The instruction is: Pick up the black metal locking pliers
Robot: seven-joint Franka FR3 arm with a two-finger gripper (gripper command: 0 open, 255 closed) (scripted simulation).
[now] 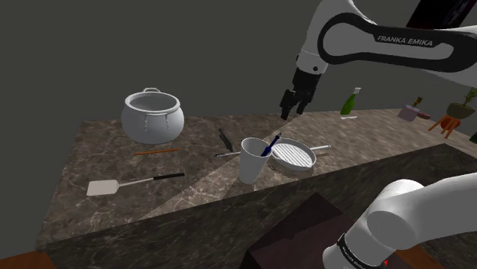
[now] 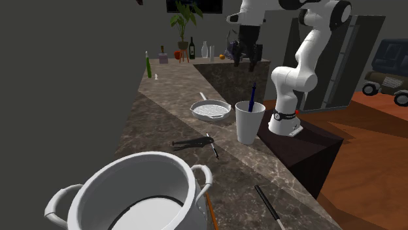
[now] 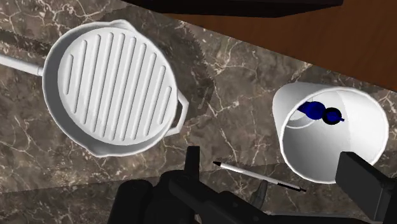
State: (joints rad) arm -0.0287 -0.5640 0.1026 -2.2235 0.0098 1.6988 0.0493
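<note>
Our end effector [image 1: 289, 113], fingers spread, hangs high; the pliers [image 1: 225, 140] lie on the desk [image 1: 153, 210] toward the shoulder view's left, long axis near-to-far.

You've got a marble counter [image 1: 99, 214] w/ a big white two-handled pot [image 1: 153, 116] toward the shoulder view's left, and a thin orange-brown stick [image 1: 157, 151] just in front of it. A white spatula [image 1: 130, 183] w/ a dark handle lies nearer the front edge. Mid-counter there's a white cup [image 3: 331, 133] holding a blue pen-like item [image 3: 321, 113], near a ribbed white grill pan [image 3: 114, 86]. A thin white pen [image 3: 257, 177] lies close to both. A green bottle [image 1: 349, 103] stands well apart, at the far end.
</note>
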